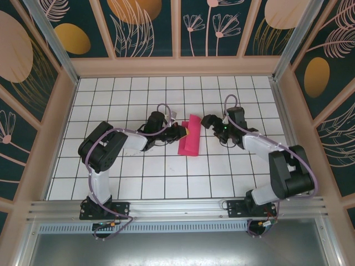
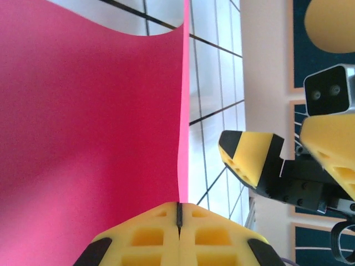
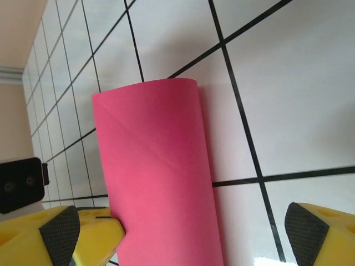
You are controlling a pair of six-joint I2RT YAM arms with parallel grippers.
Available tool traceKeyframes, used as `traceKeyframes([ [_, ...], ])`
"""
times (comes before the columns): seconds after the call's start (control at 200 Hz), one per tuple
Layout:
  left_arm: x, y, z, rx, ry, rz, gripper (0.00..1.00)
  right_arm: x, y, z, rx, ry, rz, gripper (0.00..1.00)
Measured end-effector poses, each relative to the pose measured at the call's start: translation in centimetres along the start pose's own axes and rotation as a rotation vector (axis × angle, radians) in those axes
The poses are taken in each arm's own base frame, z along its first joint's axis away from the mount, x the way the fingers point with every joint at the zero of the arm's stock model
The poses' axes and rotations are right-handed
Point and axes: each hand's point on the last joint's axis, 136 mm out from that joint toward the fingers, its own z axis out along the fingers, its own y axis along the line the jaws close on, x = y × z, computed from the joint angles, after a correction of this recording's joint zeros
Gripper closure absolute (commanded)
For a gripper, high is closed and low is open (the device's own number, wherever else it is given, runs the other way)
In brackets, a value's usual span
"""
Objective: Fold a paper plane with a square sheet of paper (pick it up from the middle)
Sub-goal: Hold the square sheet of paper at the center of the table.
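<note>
The square sheet of paper (image 1: pixel 191 136) is magenta-pink and lies bent over on itself in a loose rounded fold at the middle of the tiled table. My left gripper (image 1: pixel 182 132) is shut on its left edge. In the left wrist view the yellow jaws (image 2: pixel 179 213) meet with the paper's edge (image 2: pixel 100 138) pinched between them. My right gripper (image 1: pixel 207 122) stands open just right of the sheet, apart from it. In the right wrist view its fingers (image 3: pixel 319 233) straddle the rounded fold of the paper (image 3: pixel 155 172) without touching it.
The white gridded table (image 1: pixel 166 177) is boxed in by low tan walls (image 1: pixel 177 66) at the back and sides. The two grippers face each other closely across the paper, and the right gripper's yellow fingers (image 2: pixel 249 155) show in the left wrist view.
</note>
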Motion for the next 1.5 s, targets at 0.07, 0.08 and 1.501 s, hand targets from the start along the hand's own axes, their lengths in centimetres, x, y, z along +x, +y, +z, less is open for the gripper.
traceKeyframes([
  [0.07, 0.0, 0.4, -0.1, -0.017, -0.008, 0.000, 0.99, 0.9, 0.0, 0.6, 0.008, 0.027, -0.010, 0.03],
  [0.08, 0.0, 0.4, -0.1, -0.019, -0.009, 0.000, 0.99, 1.0, 0.0, 0.7, 0.007, 0.031, -0.012, 0.03],
  [1.501, -0.5, 2.1, -0.8, -0.132, -0.054, -0.011, 0.77, 5.0, -1.2, 4.7, 0.124, 0.203, -0.081, 0.30],
])
